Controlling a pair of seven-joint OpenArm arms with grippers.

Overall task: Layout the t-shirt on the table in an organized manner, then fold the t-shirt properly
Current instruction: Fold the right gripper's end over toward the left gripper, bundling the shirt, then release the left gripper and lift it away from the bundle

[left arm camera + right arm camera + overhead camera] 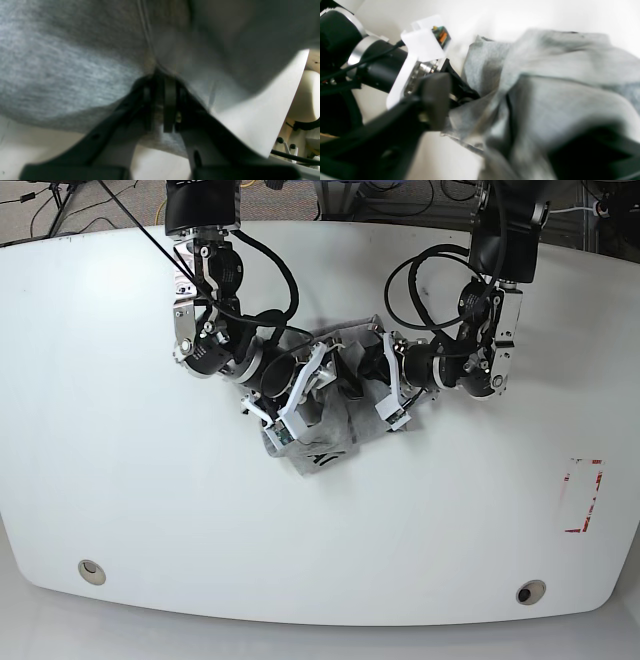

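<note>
The grey t-shirt lies bunched in a heap at the middle of the white table, with a bit of black lettering showing at its front edge. My left gripper is shut on a fold of the t-shirt, which fills most of its view. My right gripper is open: one dark finger stands left of the crumpled t-shirt, and cloth drapes over the other. In the base view the left gripper and the right gripper meet over the heap.
The left arm's wrist with its white camera mount sits very close to my right finger. A red-and-white tape mark is at the table's right. Two round grommet holes lie near the front edge.
</note>
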